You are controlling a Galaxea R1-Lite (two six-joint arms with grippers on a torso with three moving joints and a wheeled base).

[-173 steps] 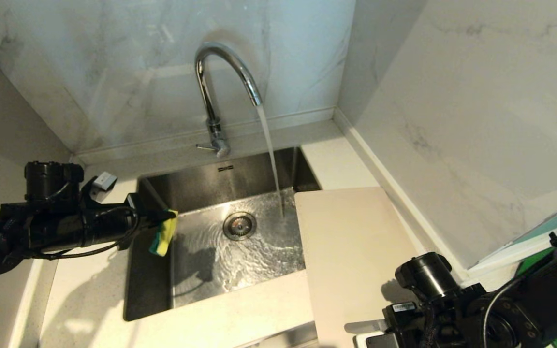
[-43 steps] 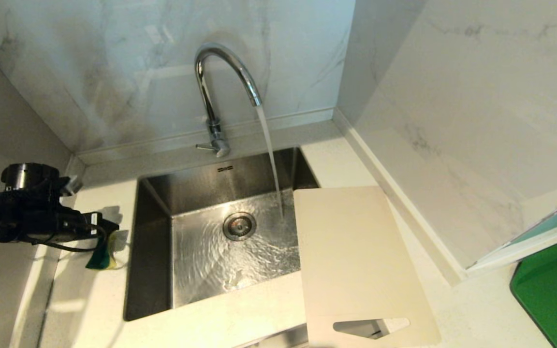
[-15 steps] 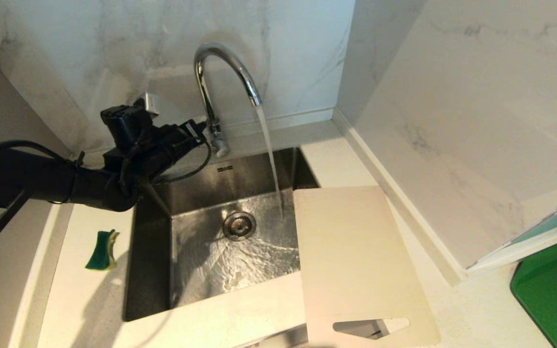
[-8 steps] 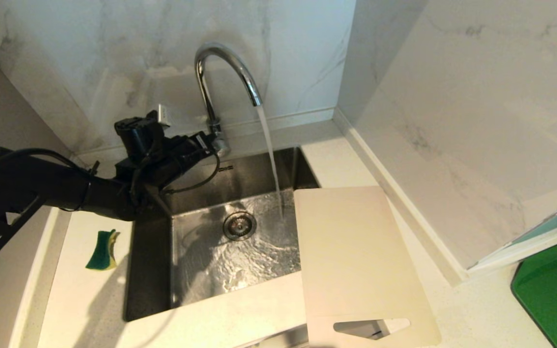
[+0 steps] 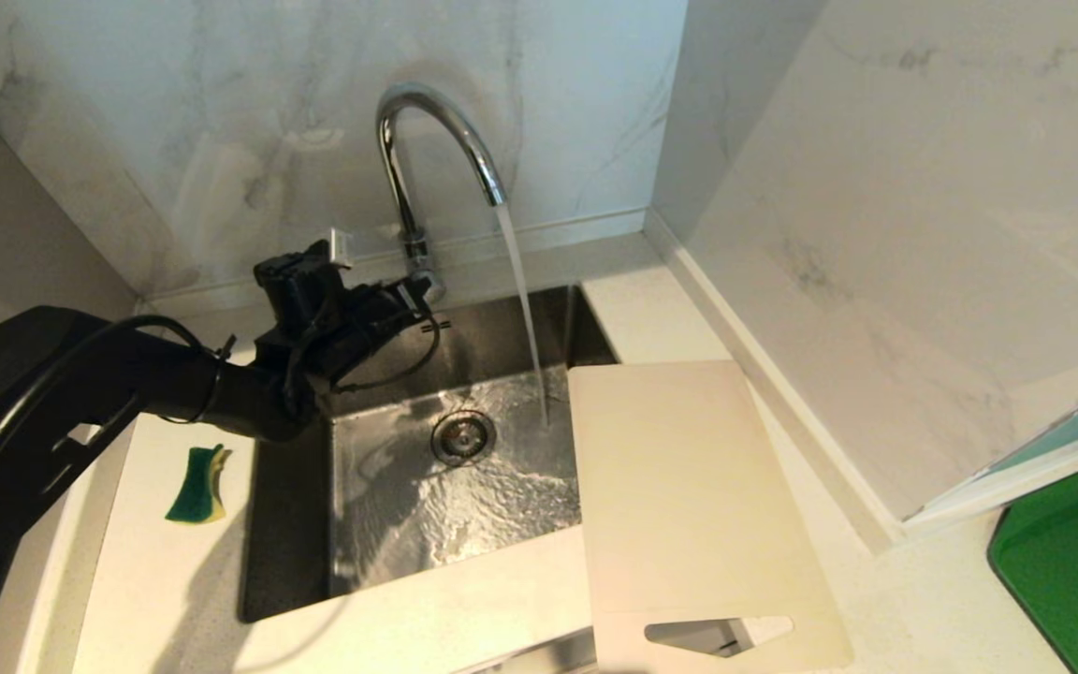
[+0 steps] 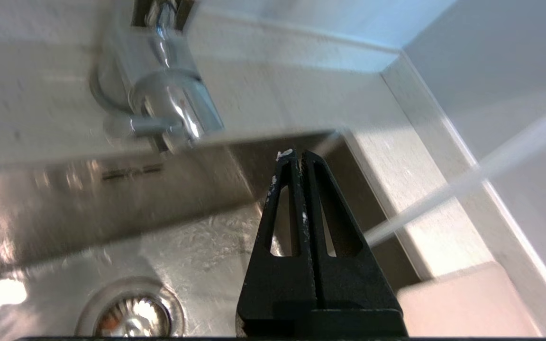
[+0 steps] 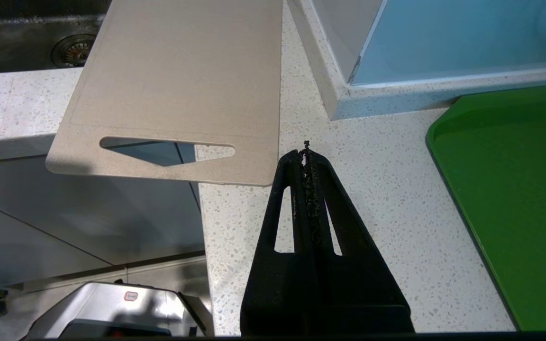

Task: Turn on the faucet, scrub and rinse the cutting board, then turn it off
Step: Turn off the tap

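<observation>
Just beside faucet (image 5: 411, 245) base, left pincer (image 5: 424, 298), jaws together, empty

Green-and-yellow sponge (image 5: 196, 485) on counter (image 5: 174, 580), steel sink (image 5: 389, 374), green board (image 5: 1077, 562)

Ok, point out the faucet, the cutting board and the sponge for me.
faucet (image 5: 400, 192), head view, on its upright chrome neck.
cutting board (image 5: 689, 487), head view, on the middle of its pale face.
sponge (image 5: 195, 485), head view, on its green side.
</observation>
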